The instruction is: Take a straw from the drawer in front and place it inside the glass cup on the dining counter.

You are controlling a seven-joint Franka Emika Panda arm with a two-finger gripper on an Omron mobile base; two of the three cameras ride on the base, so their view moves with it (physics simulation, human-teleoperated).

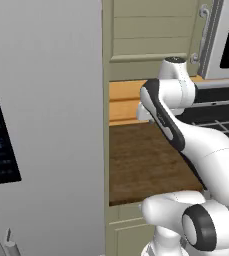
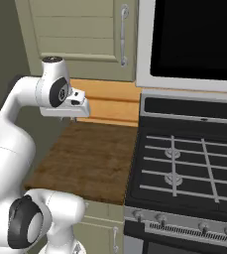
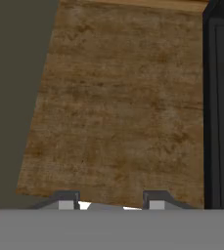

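Gripper (image 3: 108, 200): 2 fingertips set apart, nothing between them, poised above wooden countertop (image 3: 118, 102). Left of countertop: fridge (image 1: 41, 125). Right: stove (image 2: 189, 158). Drawer front (image 1: 128, 232): below countertop edge, closed; straw presumably inside.

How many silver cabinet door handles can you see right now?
2: an upper cabinet handle left of the black oven window, and a lower cabinet handle under the wood counter. Others may be hidden.
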